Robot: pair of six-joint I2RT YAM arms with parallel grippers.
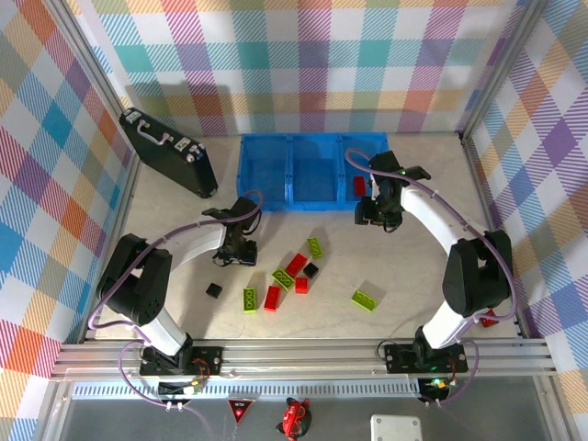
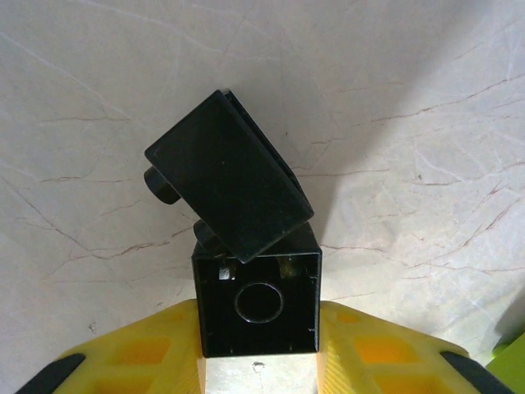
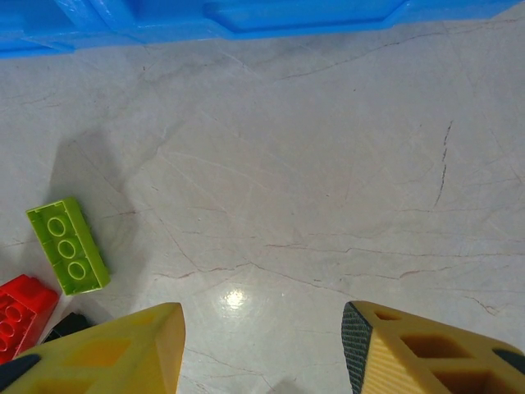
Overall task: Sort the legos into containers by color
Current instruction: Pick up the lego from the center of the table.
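My left gripper sits left of the scattered legos, shut on a black lego whose hollow underside faces the wrist camera. A second black brick sticks to its far end at a tilt. My right gripper hovers open just in front of the blue tray, with bare table between its fingers. One red lego lies in the tray's right compartment. Loose lime, red and black legos lie mid-table. The right wrist view shows a lime lego, a red one and the tray wall.
A black case lies at the back left, beside the tray. A lone black lego and a lime one sit apart from the cluster. A small red object lies by the right arm's base. Plaid walls close in three sides.
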